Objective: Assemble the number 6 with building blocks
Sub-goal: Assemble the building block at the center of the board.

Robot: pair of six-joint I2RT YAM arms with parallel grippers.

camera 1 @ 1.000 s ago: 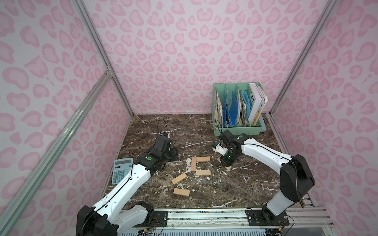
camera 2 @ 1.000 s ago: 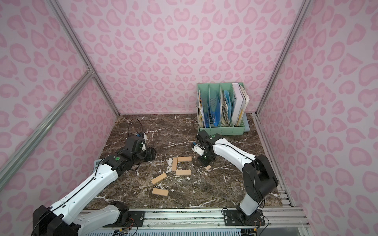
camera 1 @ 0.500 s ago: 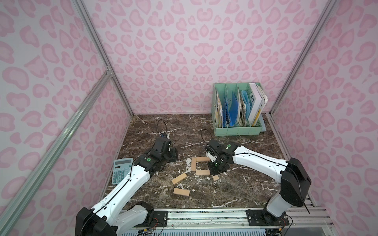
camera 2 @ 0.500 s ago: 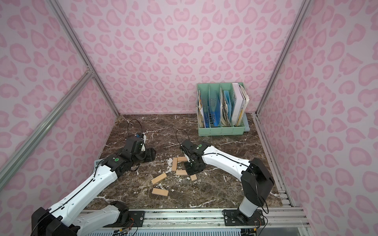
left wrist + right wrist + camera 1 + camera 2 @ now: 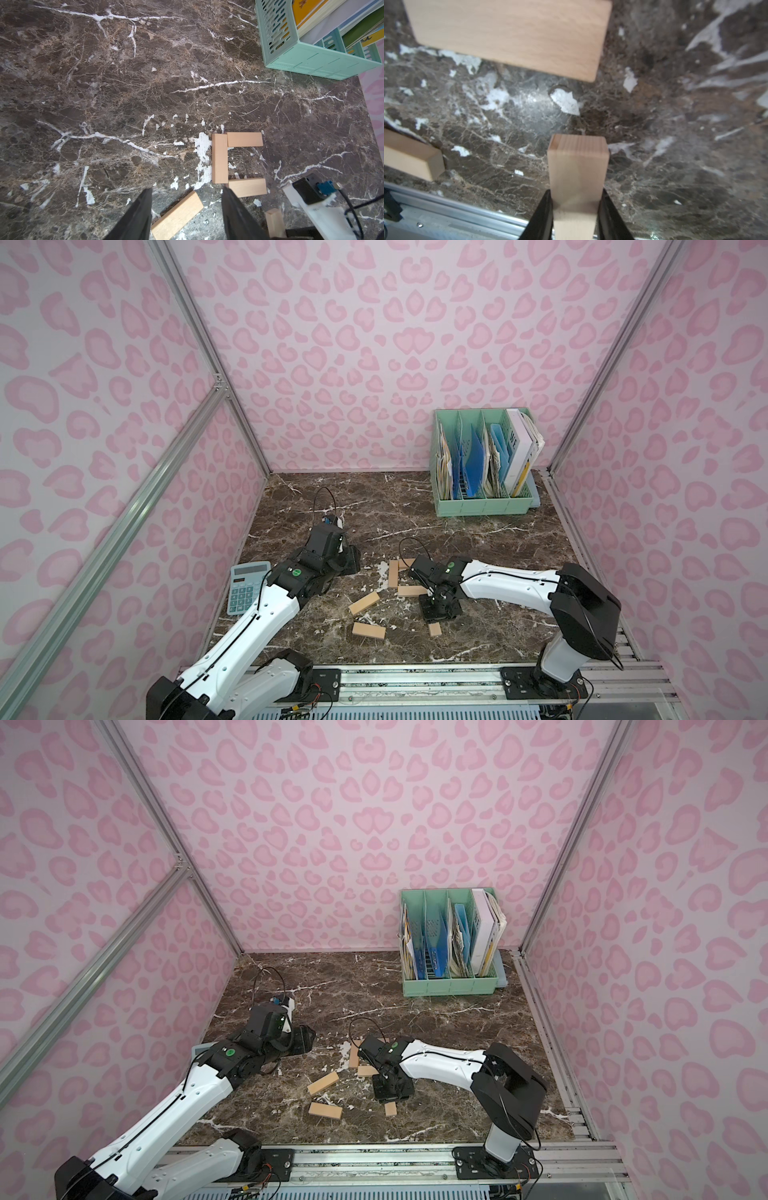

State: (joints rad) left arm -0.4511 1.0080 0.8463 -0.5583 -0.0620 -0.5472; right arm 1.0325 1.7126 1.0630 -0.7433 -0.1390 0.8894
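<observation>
Pink leopard-print walls [image 5: 374,344], aluminium frame posts [image 5: 198,323], dark brown marble tabletop [image 5: 478,539]

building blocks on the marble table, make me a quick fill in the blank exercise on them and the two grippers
The C shape already laid out is made of ____ planks.
Apart from it, ____ loose planks lie flat.
The right gripper is shut on the sixth plank, while the open left gripper holds ____.

Missing words: three; two; nothing
</observation>
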